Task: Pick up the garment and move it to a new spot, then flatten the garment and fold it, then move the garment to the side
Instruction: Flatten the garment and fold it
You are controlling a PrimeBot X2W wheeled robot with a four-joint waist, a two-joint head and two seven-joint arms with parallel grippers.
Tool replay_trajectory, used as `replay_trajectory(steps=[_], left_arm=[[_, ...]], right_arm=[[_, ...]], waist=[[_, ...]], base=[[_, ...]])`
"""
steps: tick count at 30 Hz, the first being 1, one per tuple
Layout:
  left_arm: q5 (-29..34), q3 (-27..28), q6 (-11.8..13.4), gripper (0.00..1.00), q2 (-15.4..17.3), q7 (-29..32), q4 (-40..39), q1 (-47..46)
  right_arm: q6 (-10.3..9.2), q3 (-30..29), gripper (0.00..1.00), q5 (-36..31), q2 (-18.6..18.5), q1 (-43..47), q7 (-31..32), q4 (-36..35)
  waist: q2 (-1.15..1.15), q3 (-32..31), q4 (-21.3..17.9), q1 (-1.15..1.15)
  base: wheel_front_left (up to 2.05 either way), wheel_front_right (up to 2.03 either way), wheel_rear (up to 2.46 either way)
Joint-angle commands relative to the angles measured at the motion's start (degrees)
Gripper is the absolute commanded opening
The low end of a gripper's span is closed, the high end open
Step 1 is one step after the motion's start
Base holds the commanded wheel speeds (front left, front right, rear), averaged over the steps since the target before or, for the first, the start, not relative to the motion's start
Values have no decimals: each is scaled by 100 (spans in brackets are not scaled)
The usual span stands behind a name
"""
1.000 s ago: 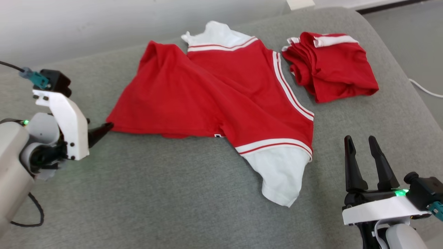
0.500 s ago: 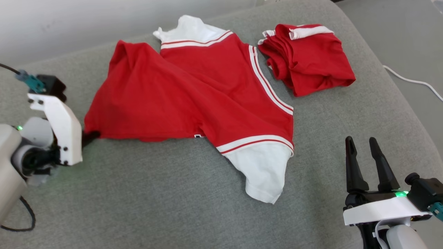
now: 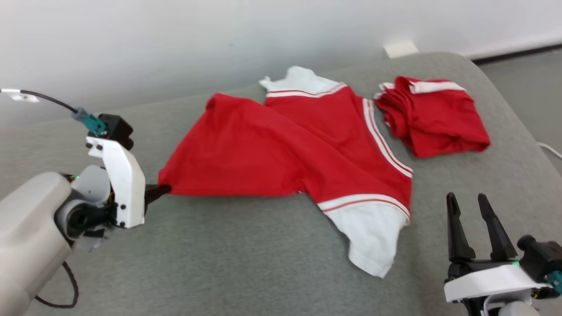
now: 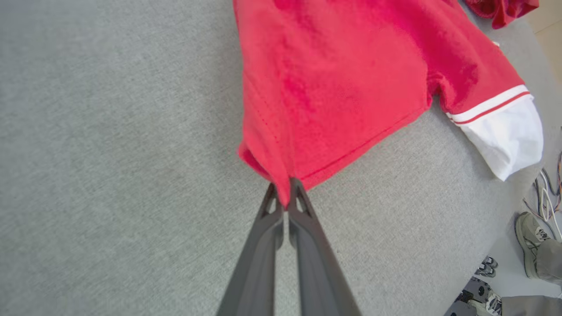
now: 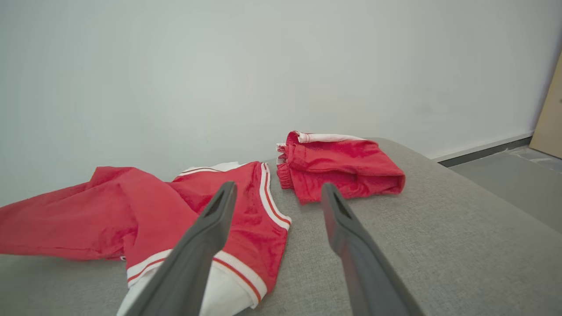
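Observation:
The garment (image 3: pixel 281 149) is a red shirt with white striped sleeves, spread crumpled across the grey cushion (image 3: pixel 219 263). My left gripper (image 3: pixel 161 190) is at its lower left hem corner, shut on the red fabric; the left wrist view has the cloth (image 4: pixel 333 87) pinched between the two fingertips of that gripper (image 4: pixel 285 195). My right gripper (image 3: pixel 467 202) stands open near the front right, apart from the white sleeve (image 3: pixel 373 232). In the right wrist view the garment (image 5: pixel 131 210) lies beyond my open right gripper (image 5: pixel 279 193).
A second red garment (image 3: pixel 432 114), folded, lies at the cushion's back right, also seen as a folded pile (image 5: pixel 342 164). A white wall rises behind. The cushion's right edge drops to the floor, where a person's shoe (image 4: pixel 529 237) and cables show.
My left gripper has shut on the garment's hem corner. The head camera has shifted, so the whole picture has moved. The right gripper stays open in place.

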Motion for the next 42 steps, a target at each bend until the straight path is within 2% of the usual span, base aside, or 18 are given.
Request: replay_trajectory(steps=[1, 7, 12, 16, 19, 22, 23, 24, 25, 26, 28, 32, 35, 38, 42], left_arm=[[-110, -39, 11, 0, 104, 38, -106, 147], [-258, -185, 11, 0, 521, 221, -479, 409], [-291, -163, 58, 0, 814, 33, -565, 668], [-203, -217, 219, 0, 1031, -244, -515, 1024], [-216, -183, 325, 0, 1026, -636, -346, 1311], [-455, -84, 314, 0, 859, -1022, -129, 1623], [-519, -48, 298, 34, 807, -1124, -49, 1692], [-564, -19, 294, 57, 741, -1233, 20, 1763], [-603, -8, 269, 91, 666, -1306, 81, 1831], [-628, 8, 242, 100, 606, -1365, 143, 1874], [-613, 40, 198, 100, 516, -1526, 232, 1891], [-233, 87, 163, 100, 542, -2089, 281, 1664], [56, 217, 251, 100, 607, -2675, 177, 1527], [352, 343, 506, 100, 651, -3336, -87, 1502], [725, 519, 1152, 100, 610, -4313, -657, 1748]], right_arm=[[-14, -48, 100, -43, -68, 114, -12, 41], [-14, -232, 100, -54, -162, 299, 18, 40], [-14, -375, 100, -67, -196, 387, 68, -35], [-15, -497, 100, -98, -239, 451, 130, -148], [-14, -575, 100, -126, -271, 491, 187, -215], [-14, -602, 100, -148, -263, 489, 230, -270], [-15, -600, 100, -159, -254, 492, 238, -280], [-14, -597, 100, -179, -242, 498, 261, -298], [-14, -595, 100, -182, -231, 507, 273, -312], [-14, -597, 100, -175, -227, 515, 287, -322], [-15, -596, 100, -195, -219, 525, 321, -345], [-14, -575, 100, -203, -209, 547, 370, -410], [-15, -570, 100, -226, -195, 592, 388, -458], [-15, -541, 100, -215, -181, 641, 366, -487], [-14, -520, 100, -192, -164, 740, 344, -493]], waist=[[0, -481, 551, 0], [0, -708, 1012, 0], [0, -752, 1195, 0], [0, -757, 1294, 0], [0, -746, 1333, 0], [0, -733, 1349, 0], [0, -732, 1353, 0], [0, -735, 1358, 0], [0, -742, 1365, 0], [0, -749, 1374, 0], [0, -767, 1400, 0], [0, -812, 1445, 0], [0, -841, 1478, 0], [0, -869, 1509, 0], [0, -897, 1570, 0]], base=[[0, 0, 0], [0, 0, 0], [0, 0, 0], [0, 0, 0], [0, 0, 0], [0, 0, 0], [0, 0, 0], [0, 0, 0], [0, 0, 0], [0, 0, 0], [0, 0, 0], [0, 0, 0], [0, 0, 0], [0, 0, 0], [0, 0, 0]])
